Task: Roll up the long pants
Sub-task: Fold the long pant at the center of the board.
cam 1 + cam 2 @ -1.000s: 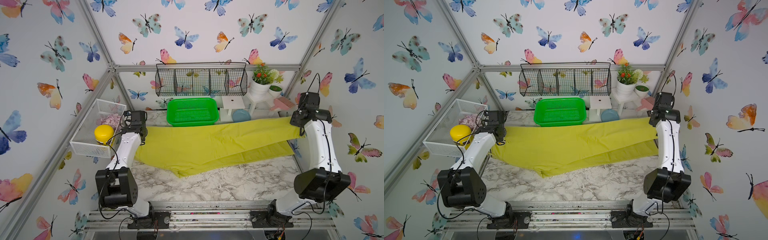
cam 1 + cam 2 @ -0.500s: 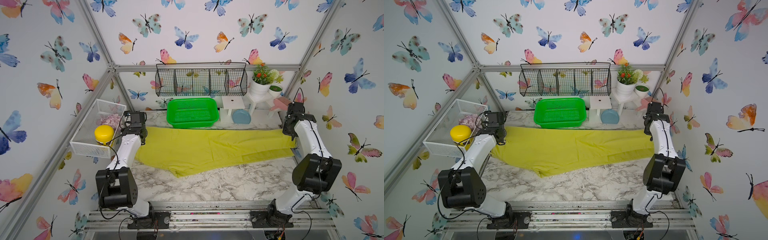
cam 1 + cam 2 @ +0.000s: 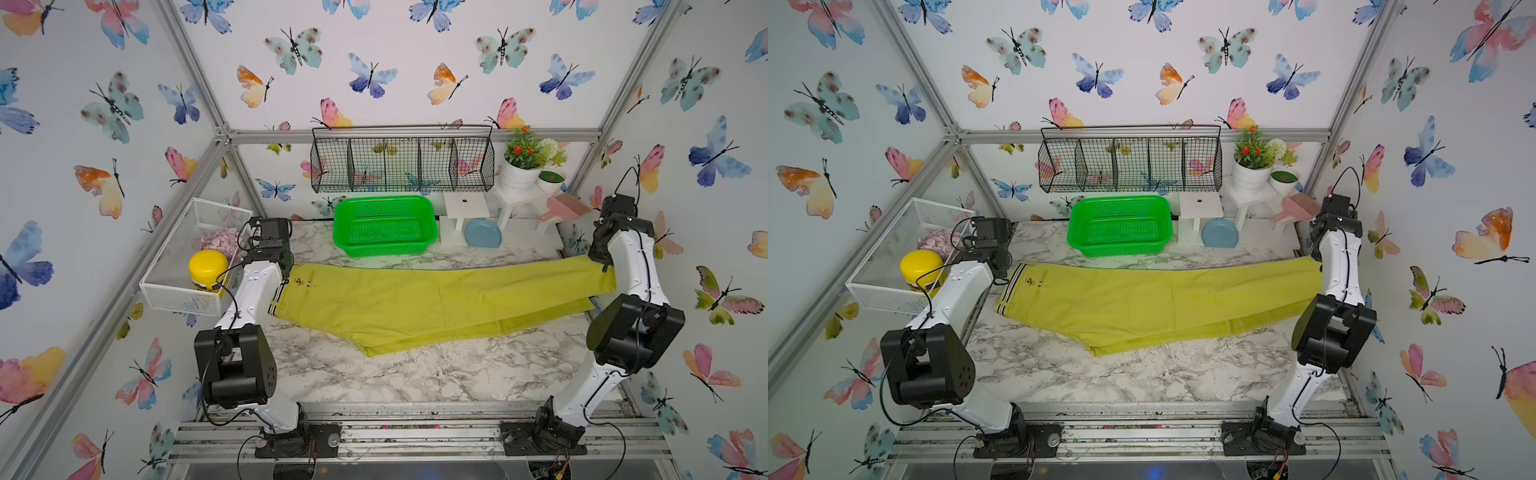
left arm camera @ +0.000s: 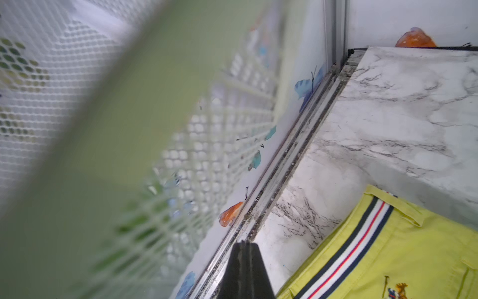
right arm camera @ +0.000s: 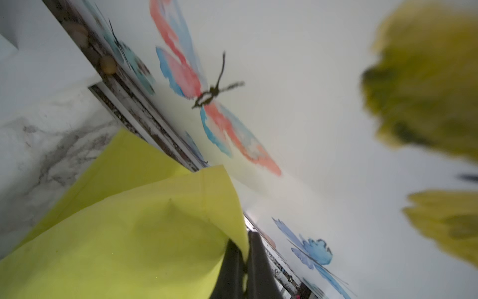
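Note:
The long pants [image 3: 415, 303] [image 3: 1142, 303] are chartreuse and lie stretched across the marble table, with the striped waistband [image 4: 359, 248] at the left and the legs running right. My left gripper [image 4: 244, 242] is shut with nothing in it. It hovers over the table edge just beside the waistband corner, and in both top views the wrist hides it. My right gripper [image 5: 245, 240] is shut on the hem of the upper pants leg [image 5: 129, 233] by the right wall. That leg end is held well above the table [image 3: 598, 266].
A green perforated basket [image 3: 384, 226] stands just behind the pants. A white mesh basket [image 3: 183, 286] holding a yellow-lidded jar [image 3: 208, 266] hangs close to the left wrist. A white stool [image 3: 465, 208], blue plate [image 3: 482, 232], flowerpot and pink brush stand at the back right.
The right gripper dipped toward the table, then moved right again with the leg end, so the pants lie straighter. The waistband now shows beside the left arm, which has hardly moved.

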Robot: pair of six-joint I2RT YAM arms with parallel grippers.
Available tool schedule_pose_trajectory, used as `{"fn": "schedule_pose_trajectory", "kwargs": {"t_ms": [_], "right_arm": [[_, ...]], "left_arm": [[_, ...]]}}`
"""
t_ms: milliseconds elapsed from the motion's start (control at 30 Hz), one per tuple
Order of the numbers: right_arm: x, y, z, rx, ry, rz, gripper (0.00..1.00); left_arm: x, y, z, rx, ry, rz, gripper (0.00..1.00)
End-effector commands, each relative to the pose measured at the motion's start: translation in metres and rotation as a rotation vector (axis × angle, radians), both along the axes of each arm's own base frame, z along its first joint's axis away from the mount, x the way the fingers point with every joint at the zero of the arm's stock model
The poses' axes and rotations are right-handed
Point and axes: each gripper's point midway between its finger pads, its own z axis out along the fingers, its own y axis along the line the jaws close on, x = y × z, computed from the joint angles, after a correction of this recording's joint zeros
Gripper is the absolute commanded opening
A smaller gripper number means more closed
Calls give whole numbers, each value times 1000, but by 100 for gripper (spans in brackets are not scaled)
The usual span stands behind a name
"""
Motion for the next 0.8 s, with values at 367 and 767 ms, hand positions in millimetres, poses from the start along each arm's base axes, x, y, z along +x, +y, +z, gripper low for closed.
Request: {"fn": "schedule_pose_trajectory", "kwargs": {"t_ms": [367,767], "right_arm": [[-46,47,5,46,-109,82,2],[-41,45,18,43,-129,76,2]], "left_arm": [[-82,-89,-130,-404,214,-30,52],[-100,-81,-164,-395,240,90,54]]}}
